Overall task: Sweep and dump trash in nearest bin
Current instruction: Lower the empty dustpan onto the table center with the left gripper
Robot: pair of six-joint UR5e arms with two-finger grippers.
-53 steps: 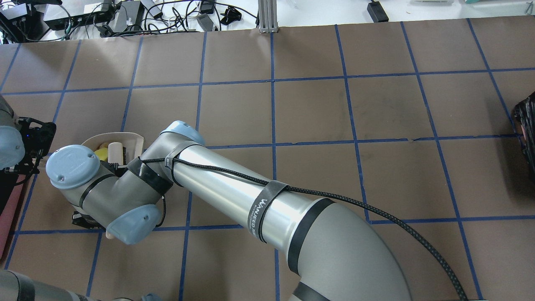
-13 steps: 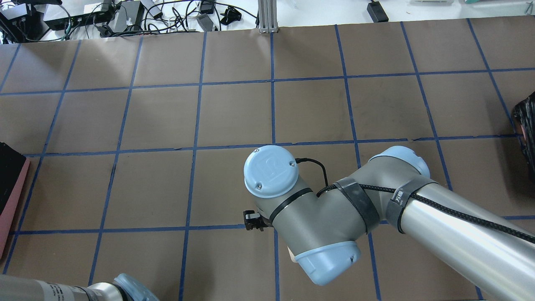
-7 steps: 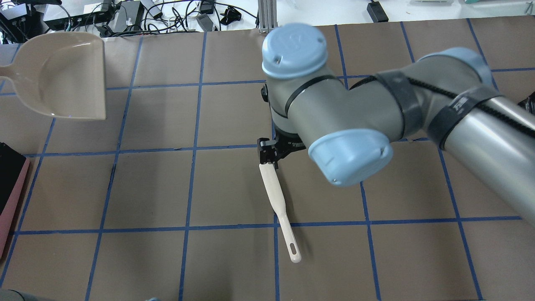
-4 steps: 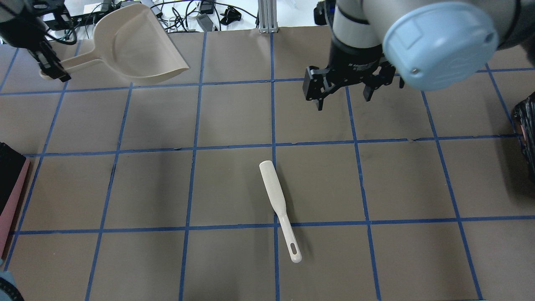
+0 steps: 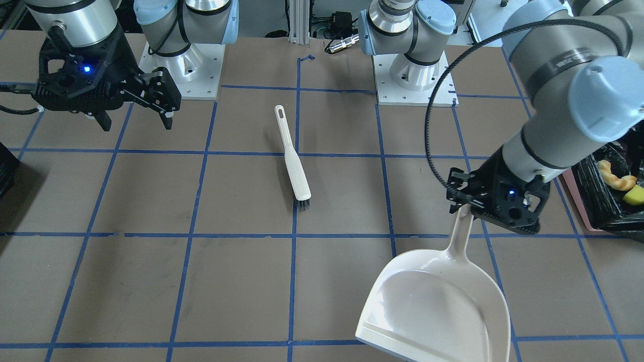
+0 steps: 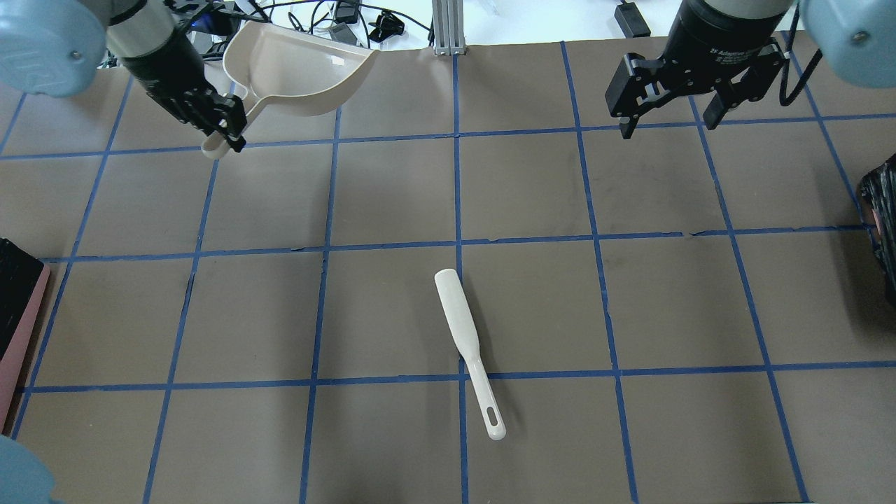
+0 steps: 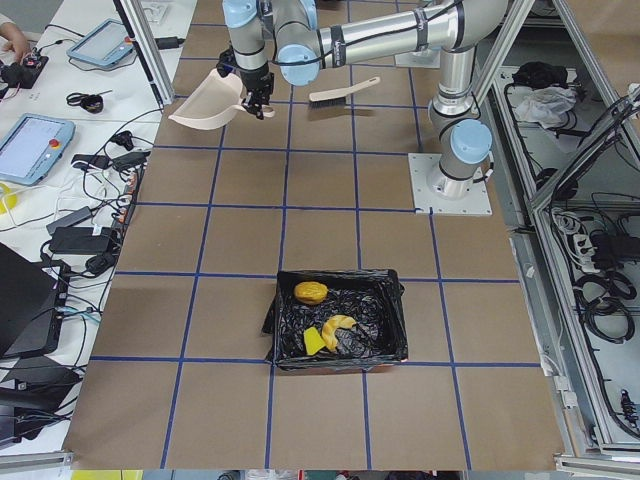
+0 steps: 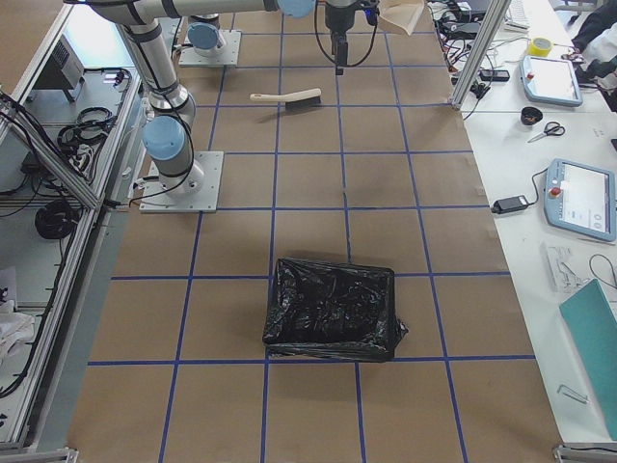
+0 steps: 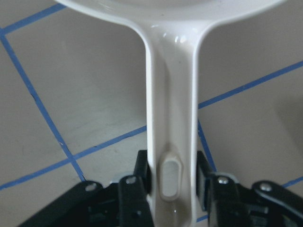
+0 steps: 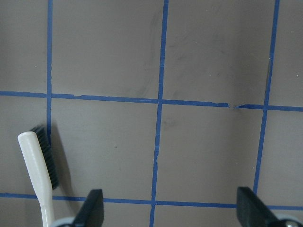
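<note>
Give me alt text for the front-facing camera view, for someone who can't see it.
The left gripper, on the view's right, holds an empty white dustpan by its handle above a brown table with a blue tape grid. A white brush lies mid-table, and the right gripper hangs open at upper left. Trash lies in the bag-lined pink bin at the right edge.

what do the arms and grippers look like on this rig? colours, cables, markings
Both arms: silver-grey tubes with pale blue joint caps. The left gripper and right gripper are black two-finger units, each with a small blue light on the wrist. The right one carries white lettering on its black collar. A black braided cable runs along the left arm, held by black straps, one printed with white text.
</note>
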